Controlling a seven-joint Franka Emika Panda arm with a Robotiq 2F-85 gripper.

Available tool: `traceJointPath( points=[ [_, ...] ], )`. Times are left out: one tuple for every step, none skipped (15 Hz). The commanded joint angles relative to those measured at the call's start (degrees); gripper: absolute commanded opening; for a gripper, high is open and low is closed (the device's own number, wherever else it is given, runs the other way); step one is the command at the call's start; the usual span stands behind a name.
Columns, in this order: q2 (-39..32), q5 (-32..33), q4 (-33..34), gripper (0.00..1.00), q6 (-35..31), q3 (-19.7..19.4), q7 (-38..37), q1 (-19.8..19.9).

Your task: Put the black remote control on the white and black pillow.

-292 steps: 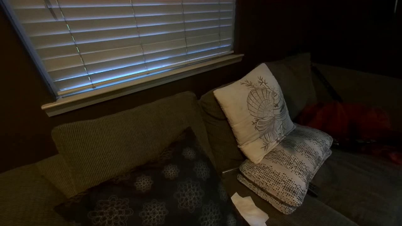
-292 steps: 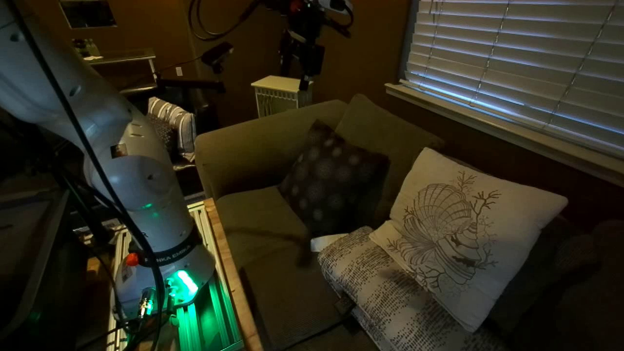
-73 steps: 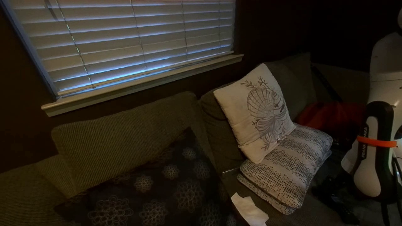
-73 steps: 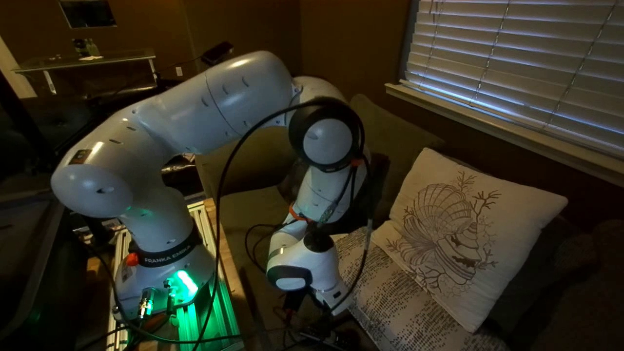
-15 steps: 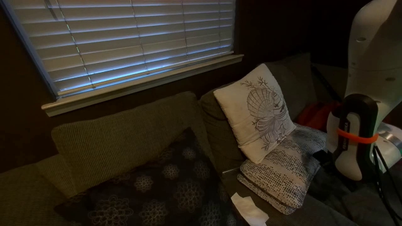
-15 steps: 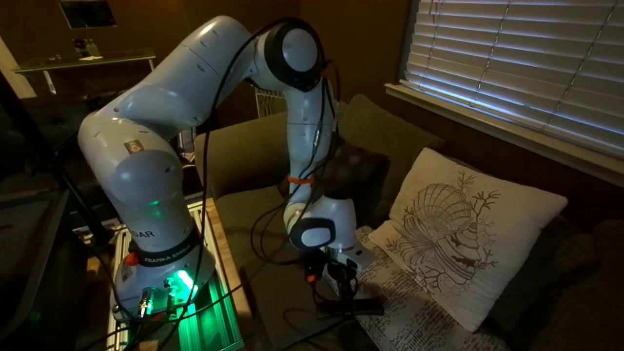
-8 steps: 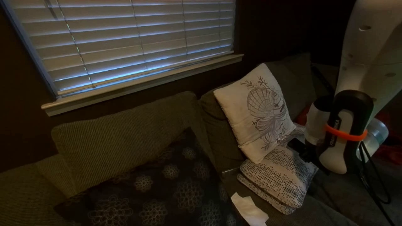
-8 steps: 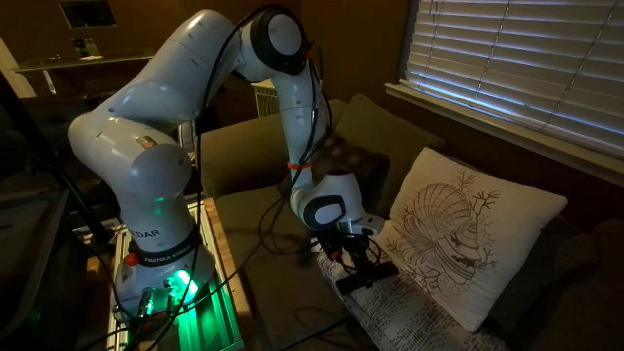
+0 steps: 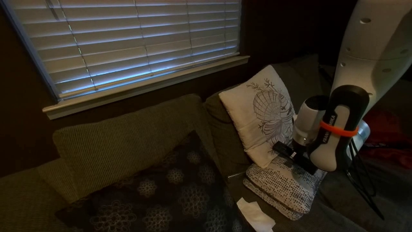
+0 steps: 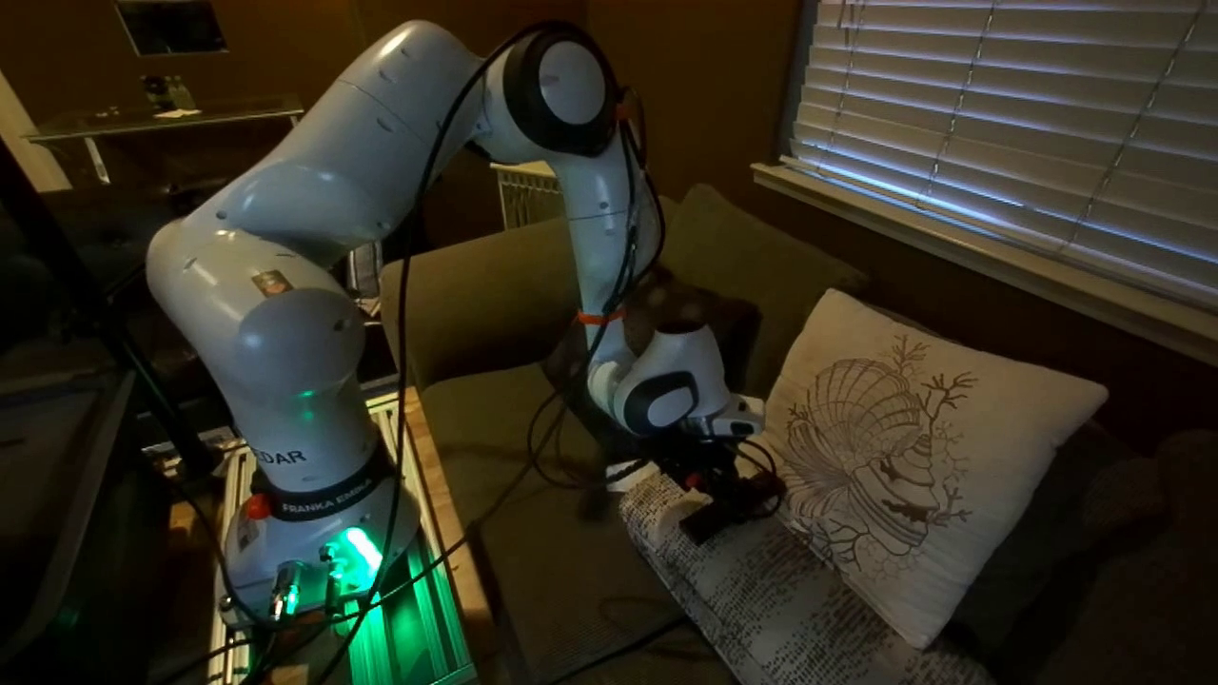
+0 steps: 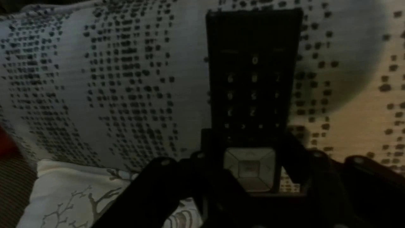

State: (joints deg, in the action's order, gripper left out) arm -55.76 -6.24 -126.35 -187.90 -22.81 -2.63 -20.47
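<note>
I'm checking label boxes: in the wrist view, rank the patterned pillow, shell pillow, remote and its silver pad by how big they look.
1. Patterned pillow
2. Remote, though it is nearer the camera than the pillows
3. Shell pillow, with only part in frame
4. Silver pad

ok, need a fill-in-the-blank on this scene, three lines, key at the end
1. Over the white and black pillow, the gripper holds the black remote control, whose topmost digit in the wrist view is ____.
2. In the wrist view, the shell-print pillow shows toward the lower-____ corner.
3. The light on the robot's base glows ____.

Key: 0; left; green
</note>
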Motion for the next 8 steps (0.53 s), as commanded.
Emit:
traceJointPath(
  points=[
    [2.0,2.3,2.7,0.29,3.9,6.0,1.5,7.4],
    [1.9,2.2,3.2,0.29,4.7,6.8,1.1,8.3],
    [1.3,2.0,4.0,0.29,5.3,7.5,0.8,9.2],
    [1.5,2.1,4.3,0.46,6.0,8.1,0.8,10.1],
    [1.1,1.8,4.9,0.79,6.4,8.1,0.3,10.3],
    [0.9,1.7,5.1,0.81,6.6,8.4,-0.1,10.5],
    [1.1,1.6,4.9,0.86,6.6,8.2,-0.3,10.2],
    [1.2,1.4,4.6,0.94,6.5,7.9,-0.6,9.8]
  ],
)
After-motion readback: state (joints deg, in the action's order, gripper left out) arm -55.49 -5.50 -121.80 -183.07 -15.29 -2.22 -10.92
